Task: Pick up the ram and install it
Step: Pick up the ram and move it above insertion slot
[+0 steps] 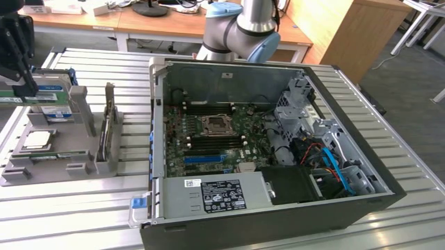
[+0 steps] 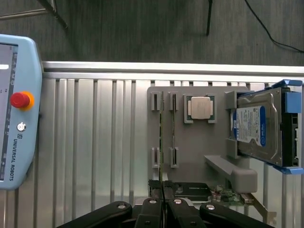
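In the exterior view my gripper (image 1: 29,91) hangs at the far left, above the grey parts holder (image 1: 66,143). It is shut on the ram (image 1: 31,97), a green stick with a white label, held level and lifted clear of the holder. In the wrist view the ram (image 2: 161,142) appears edge-on as a thin line running out from between my closed fingers (image 2: 152,205). Another green stick (image 1: 52,155) lies in the holder's slots just behind the empty front ones. The open computer case (image 1: 361,156) sits to the exterior view's right, its motherboard (image 1: 236,130) exposed with dark memory slots (image 1: 208,139).
The holder also carries a processor (image 1: 36,138), a hard drive (image 2: 259,126) in a blue bracket and an upright dark card (image 1: 108,125). A teach pendant (image 2: 14,109) lies on the slatted table (image 1: 76,208). The case's metal wall (image 1: 157,120) stands between the holder and the motherboard.
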Available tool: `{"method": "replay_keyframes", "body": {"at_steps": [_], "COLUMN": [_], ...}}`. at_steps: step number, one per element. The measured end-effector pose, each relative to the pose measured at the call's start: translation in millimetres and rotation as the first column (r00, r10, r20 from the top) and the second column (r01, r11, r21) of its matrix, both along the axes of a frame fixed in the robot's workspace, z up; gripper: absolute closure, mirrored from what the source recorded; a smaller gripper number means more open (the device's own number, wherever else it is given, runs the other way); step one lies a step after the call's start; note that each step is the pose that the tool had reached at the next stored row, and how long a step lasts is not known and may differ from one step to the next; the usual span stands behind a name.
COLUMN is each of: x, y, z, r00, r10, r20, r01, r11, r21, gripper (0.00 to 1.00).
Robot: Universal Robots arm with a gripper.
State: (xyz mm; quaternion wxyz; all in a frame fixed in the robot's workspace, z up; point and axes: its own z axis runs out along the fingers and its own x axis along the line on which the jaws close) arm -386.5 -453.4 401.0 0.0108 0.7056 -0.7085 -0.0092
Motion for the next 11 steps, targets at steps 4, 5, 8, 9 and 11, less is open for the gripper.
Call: {"method": "replay_keyframes", "body": {"at_steps": [4,5,8,9,11], "x": [6.2,7.7,12.6,14.3,17.8], "y": [0.0,0.0,0.0,0.0,0.0], "z": [0.0,0.0,0.0,0.0,0.0], "r00": [1.0,1.0,1.0,1.0,1.0], "r10": [0.0,0.0,0.0,0.0,0.0], "r20": [0.0,0.0,0.0,-0.0001,-0.0001], "r01": [0.0,0.0,0.0,0.0,0.0], "r11": [1.0,1.0,1.0,1.0,1.0], "r21": [0.0,0.0,-0.0001,-0.0001,-0.0001], "gripper": [0.88,0.88,0.88,0.88,0.88]}}
